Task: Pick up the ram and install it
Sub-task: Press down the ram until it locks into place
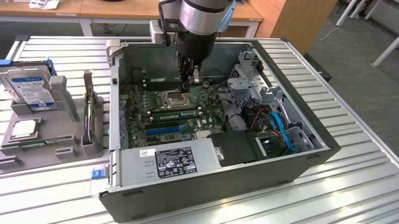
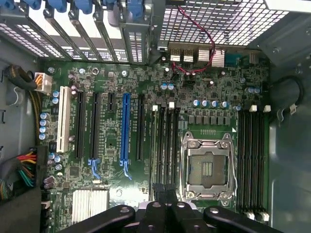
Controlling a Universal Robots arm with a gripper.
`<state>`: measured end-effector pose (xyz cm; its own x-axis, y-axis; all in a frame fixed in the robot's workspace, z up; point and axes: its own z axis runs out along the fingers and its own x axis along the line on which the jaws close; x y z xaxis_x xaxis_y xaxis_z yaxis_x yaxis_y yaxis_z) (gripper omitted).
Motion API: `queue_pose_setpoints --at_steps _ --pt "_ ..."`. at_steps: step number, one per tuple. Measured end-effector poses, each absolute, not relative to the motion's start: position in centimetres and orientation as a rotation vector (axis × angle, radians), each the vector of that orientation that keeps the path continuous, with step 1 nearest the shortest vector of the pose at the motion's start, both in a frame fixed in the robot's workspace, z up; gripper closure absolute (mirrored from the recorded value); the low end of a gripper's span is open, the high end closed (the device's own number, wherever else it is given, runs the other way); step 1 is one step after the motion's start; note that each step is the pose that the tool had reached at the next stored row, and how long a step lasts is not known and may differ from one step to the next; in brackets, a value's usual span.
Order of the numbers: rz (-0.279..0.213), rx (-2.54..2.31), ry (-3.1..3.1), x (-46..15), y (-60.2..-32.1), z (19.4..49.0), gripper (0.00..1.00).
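Observation:
A long, narrow green ram stick [image 1: 176, 114] stands on edge in a memory slot between the processor socket [image 1: 174, 98] and the blue expansion slot [image 1: 164, 131] inside the open computer case. In the wrist view it shows as a thin green line [image 2: 155, 145] in the outermost of the black slots beside the socket [image 2: 206, 167]. My gripper [image 1: 188, 87] hangs over the motherboard just beyond the socket, above the board. Its black fingertips [image 2: 159, 190] are pressed together near one end of those slots. The gripper [image 2: 165, 190] is shut and I see nothing between its fingers.
The case [image 1: 311, 154] lies open on a slatted metal table, with the power supply [image 1: 171, 161] at its near end and cables and drive cages on the exterior view's right. On the left a grey fixture [image 1: 68, 149] holds a hard drive [image 1: 31, 88], a silver chip [image 1: 24, 128] and upright cards.

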<state>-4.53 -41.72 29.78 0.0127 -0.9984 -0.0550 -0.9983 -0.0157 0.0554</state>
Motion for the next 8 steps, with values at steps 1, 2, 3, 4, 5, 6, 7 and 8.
queue_pose_setpoints --at_steps 1,2,3,4,5,6,7,8 --pt "-0.122 2.234 -2.203 -4.52 -41.71 29.77 0.9" --pt "-0.119 2.233 -2.201 -4.52 -41.7 29.77 0.9" --pt "-0.117 2.231 -2.2 -4.52 -41.71 29.77 0.9" --pt "-0.115 2.23 -2.199 -4.52 -41.72 29.78 0.9" --pt "-0.113 2.228 -2.197 -4.52 -41.72 29.78 0.9" --pt "-0.112 2.227 -2.196 -4.52 -41.71 29.78 0.9" --pt "-0.111 2.225 -2.195 -4.52 -41.72 29.79 0.9" --pt "-0.11 2.224 -2.194 -4.52 -41.72 29.82 0.9"
